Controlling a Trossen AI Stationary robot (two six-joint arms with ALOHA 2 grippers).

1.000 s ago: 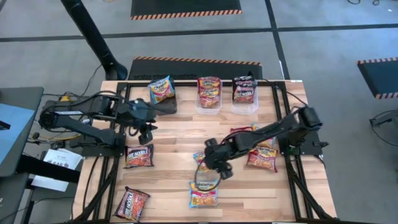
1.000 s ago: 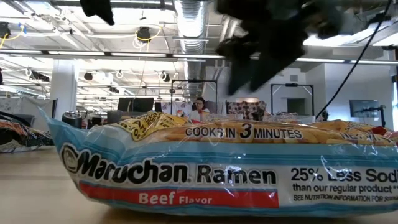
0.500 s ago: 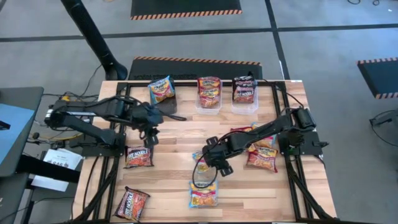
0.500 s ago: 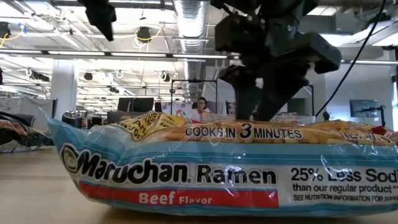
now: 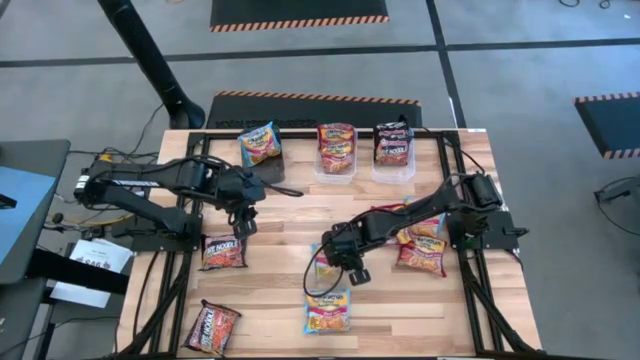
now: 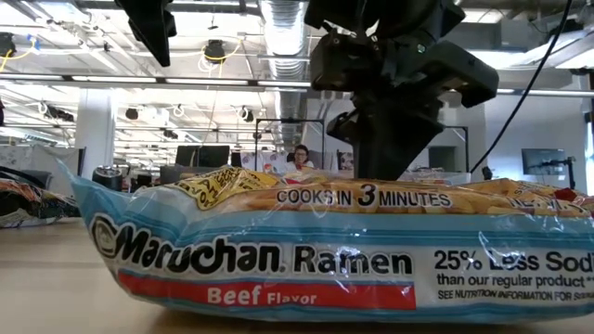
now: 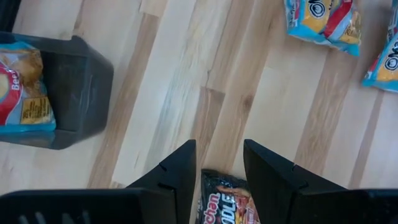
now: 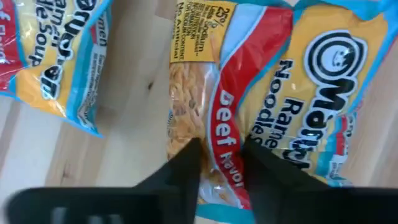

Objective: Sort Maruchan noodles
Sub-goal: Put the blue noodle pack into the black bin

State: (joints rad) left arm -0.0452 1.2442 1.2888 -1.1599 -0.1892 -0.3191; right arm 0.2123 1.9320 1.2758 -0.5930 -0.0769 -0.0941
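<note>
Now, high view, left to right. Left gripper (image 5: 238, 222) hangs over bare wood with its jaws narrowly parted and nothing between them; left wrist view confirms the gap is empty. A black packet (image 5: 223, 251) lies just beside it at about 7 o'clock, its near edge showing under the fingers (image 7: 177, 180) in the wrist view. That arm looks like it is waiting.

Right gripper (image 5: 346, 268) is down at table centre, directly on a blue packet (image 5: 322, 262). Right wrist view: fingers (image 8: 183, 168) straddle the red "Beef" band of that packet (image 8: 249, 112), jaws partway in; whether they already pinch the wrap, cannot tell. Packet's long axis seems to run across the jaw line, so the grip would take its short side.

A second blue packet (image 5: 328, 310) lies at 6 o'clock from the right gripper, apart. Right arm is clearly the nearer one to both.
</note>
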